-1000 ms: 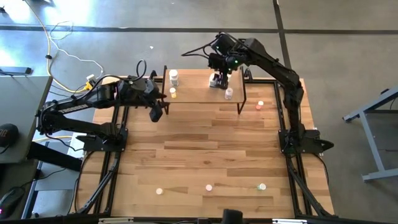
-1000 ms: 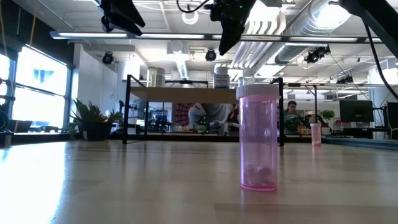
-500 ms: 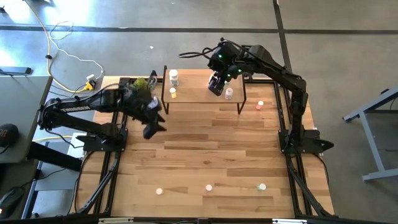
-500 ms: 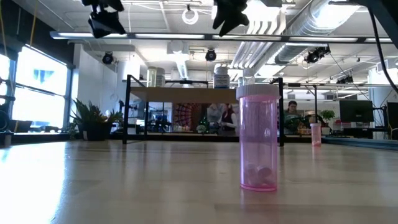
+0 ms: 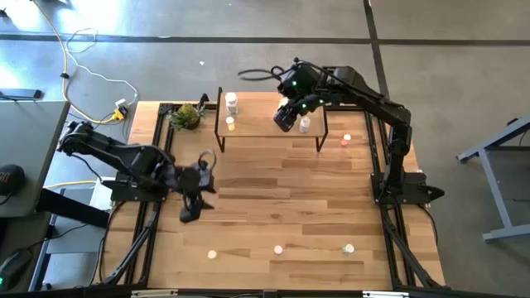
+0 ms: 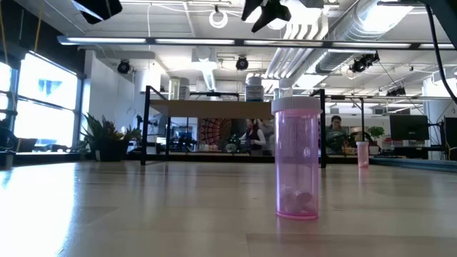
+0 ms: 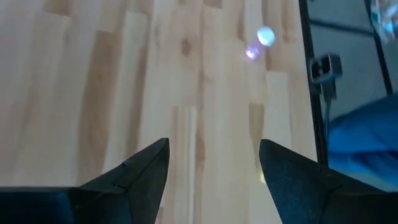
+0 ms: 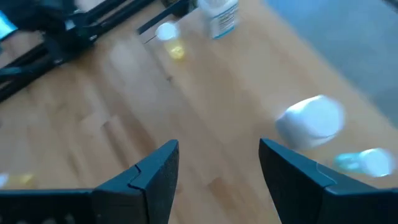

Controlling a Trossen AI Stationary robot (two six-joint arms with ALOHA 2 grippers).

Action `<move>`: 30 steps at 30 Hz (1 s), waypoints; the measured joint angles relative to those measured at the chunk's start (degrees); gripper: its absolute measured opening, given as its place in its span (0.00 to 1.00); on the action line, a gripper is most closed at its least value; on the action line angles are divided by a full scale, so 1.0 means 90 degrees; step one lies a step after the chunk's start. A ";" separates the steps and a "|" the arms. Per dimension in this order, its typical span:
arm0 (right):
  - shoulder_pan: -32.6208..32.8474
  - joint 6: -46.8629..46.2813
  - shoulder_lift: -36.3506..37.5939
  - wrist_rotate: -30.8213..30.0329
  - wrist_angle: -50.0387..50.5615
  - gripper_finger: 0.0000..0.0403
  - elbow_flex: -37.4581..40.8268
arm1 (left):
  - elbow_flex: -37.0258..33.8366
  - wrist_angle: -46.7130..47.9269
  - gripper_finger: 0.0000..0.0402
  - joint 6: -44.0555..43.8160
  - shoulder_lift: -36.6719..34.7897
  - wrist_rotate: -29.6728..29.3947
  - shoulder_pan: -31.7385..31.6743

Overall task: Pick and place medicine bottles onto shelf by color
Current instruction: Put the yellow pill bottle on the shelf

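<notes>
In the high view the right gripper (image 5: 284,118) hovers open and empty over the shelf (image 5: 269,124) at upper centre, beside a white bottle (image 5: 305,124), while the left gripper (image 5: 190,215), jaws apart and empty, hangs at lower left, above three small bottles (image 5: 278,248) along the table's bottom edge.

The shelf (image 5: 265,122) is light wood on black legs. On it stand a white bottle (image 5: 232,103) and a yellow bottle (image 5: 230,124). The pink bottle (image 6: 296,158) is translucent.
</notes>
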State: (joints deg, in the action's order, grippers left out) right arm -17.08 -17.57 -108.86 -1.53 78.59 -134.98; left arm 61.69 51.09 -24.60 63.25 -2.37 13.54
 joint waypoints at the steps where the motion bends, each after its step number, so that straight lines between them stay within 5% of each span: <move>1: 0.0092 -0.0062 0.0002 0.0074 0.0038 0.53 0.0000 | 0.0000 0.0025 0.60 -0.0041 0.0055 -0.0029 0.0135; 13: 0.1972 -0.0978 0.0010 -0.0773 0.0770 0.53 0.0658 | 0.0000 0.0010 0.60 -0.0199 0.0469 -0.0294 0.1235; 30: 0.3884 -0.2951 0.0000 -0.1000 0.0201 0.53 0.2306 | -0.0002 -0.0037 0.60 -0.0581 0.0585 -0.0338 0.1515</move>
State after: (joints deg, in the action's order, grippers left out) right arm 17.88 -44.13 -108.86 -10.53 80.40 -114.22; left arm 61.67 50.76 -29.82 68.52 -5.41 27.17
